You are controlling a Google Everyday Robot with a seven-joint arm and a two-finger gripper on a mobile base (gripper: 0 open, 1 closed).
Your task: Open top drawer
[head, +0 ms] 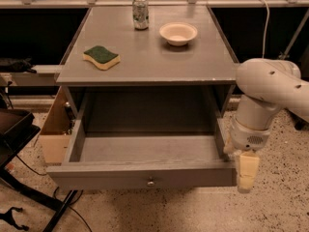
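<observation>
The top drawer (106,178) stands pulled well out of the grey desk (154,59). The gripper (246,170) hangs at the drawer front's right end, and whether it is wide or narrow cannot be told. The can (140,12) on the desk has print too blurred to read.

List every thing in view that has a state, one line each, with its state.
Top drawer: open, pulled well out.
Claw: pointing down, beside the right end of the drawer front.
Can: standing upright.
Bowl: upright, mouth up.
Sponge: lying flat, green side up.
</observation>
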